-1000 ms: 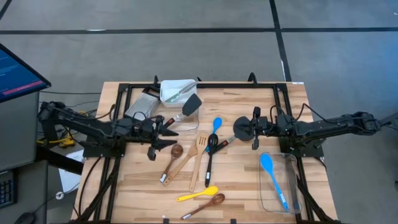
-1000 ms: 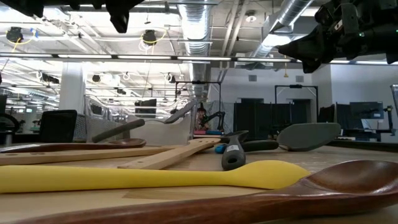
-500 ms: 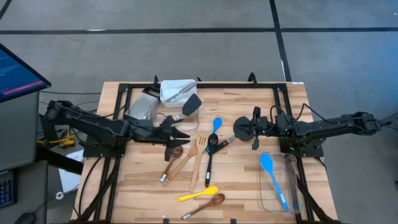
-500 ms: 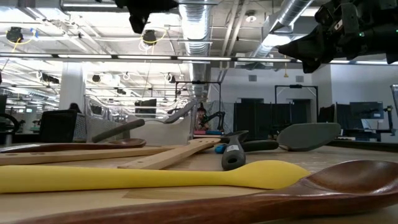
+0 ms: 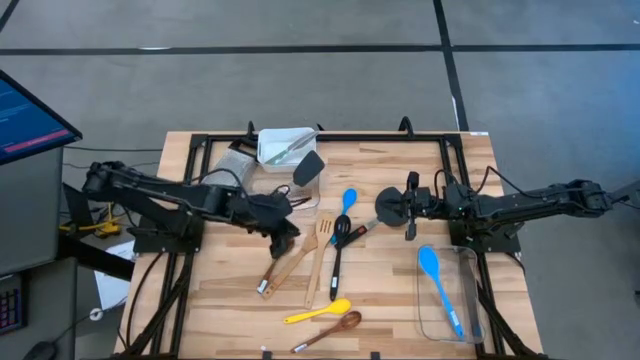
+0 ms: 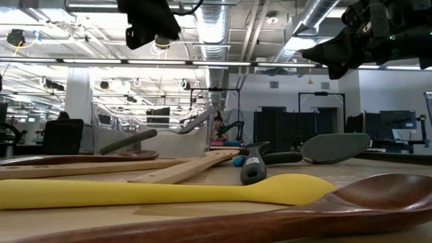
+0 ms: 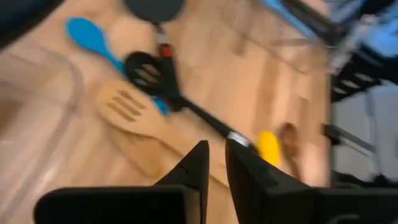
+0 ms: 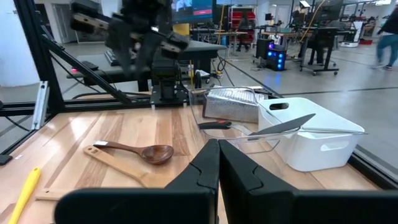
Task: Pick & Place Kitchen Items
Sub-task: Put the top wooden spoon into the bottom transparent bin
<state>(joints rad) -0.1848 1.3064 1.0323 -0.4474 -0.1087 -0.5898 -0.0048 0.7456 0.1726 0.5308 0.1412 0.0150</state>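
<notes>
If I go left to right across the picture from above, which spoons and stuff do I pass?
Left end effector → wooden slotted turner → small blue spoon → right end effector → big blue spoon.

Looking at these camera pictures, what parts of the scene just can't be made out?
- Left gripper, high view: its own dark body hides what, if anything, lies directly under it.
- Left wrist view: motion blur smears the wooden slotted turner and the black spatula.
- Low view: the yellow spoon and a wooden spoon up close block much of the table behind.
- Clear tub, high view: its edges are faint.
</notes>
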